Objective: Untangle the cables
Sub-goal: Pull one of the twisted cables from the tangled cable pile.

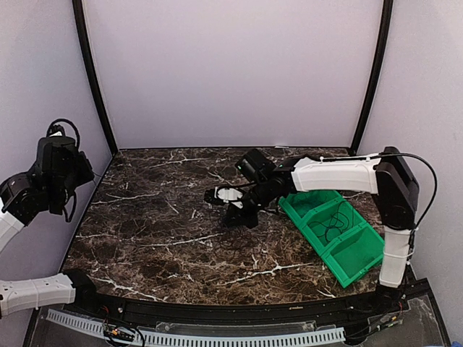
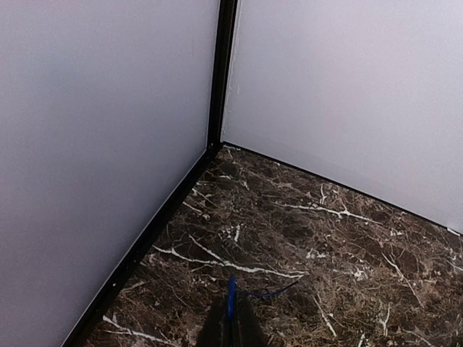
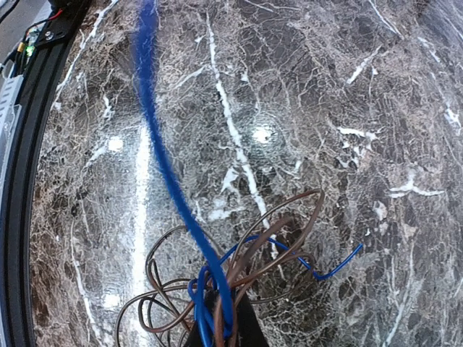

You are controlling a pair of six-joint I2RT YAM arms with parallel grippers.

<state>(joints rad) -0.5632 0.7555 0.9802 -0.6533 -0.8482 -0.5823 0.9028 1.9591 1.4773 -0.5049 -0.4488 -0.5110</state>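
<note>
In the right wrist view, my right gripper is shut on a knot of cables just above the marble table. The knot is one bright blue cable and several dark brownish cables looping in small coils. The blue cable runs taut up toward the top left, and a short blue tail sticks out to the right. In the left wrist view, my left gripper hangs high over the table's far left corner, shut on a blue cable whose thin strand trails right. From above, the right gripper sits mid-table.
A green bin with three compartments lies at the right of the table, with loose black cables inside. White walls with black corner posts enclose the table. The left arm is raised by the left wall.
</note>
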